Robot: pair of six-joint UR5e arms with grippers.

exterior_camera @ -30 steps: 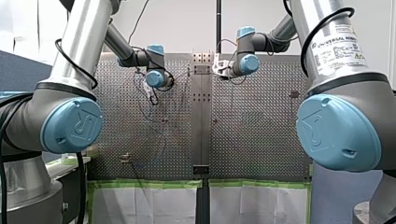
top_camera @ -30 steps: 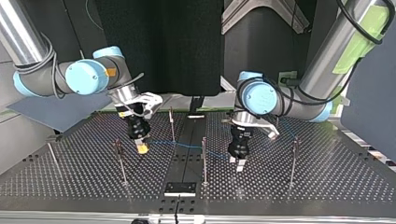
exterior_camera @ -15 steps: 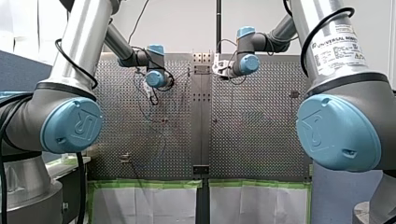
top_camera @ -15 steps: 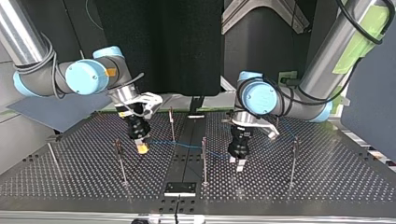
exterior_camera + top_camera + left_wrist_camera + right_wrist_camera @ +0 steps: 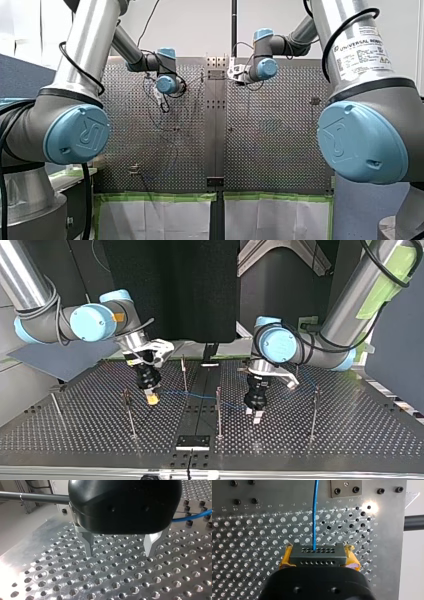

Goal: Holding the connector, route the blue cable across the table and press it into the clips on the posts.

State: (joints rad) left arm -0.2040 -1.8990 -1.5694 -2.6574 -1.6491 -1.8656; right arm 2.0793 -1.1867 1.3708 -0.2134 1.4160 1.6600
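**Item 1. Right gripper** (image 5: 151, 399), yellow-padded. It is clenched on the dark grey rectangular connector (image 5: 317, 555), which is gripped by its two short ends so that its long side spans the pads. It is held low over the perforated metal table (image 5: 100, 580), at the top view's left.

**Item 2. Thin blue cable** (image 5: 314, 512). It leaves the connector's holed face straight ahead, away from the fingers. In the top view it is strung crosswise towards the right, past the slim metal posts (image 5: 218, 410). Seating in any clip cannot be told.

**Item 3. Left gripper** (image 5: 119, 551), black-bodied with metal fingers. The fingers are spread and nothing is held between them; only bare table lies below. The cable is seen off to one side of this gripper, not between its fingers.

**Item 4. Governing relation.** The cable's long axis lies across the table between the two grippers. The central post is judged nearer the left gripper, while the connector end is controlled by the right. Pressing-in is therefore judged to depend on the cable being brought sideways to a clip.
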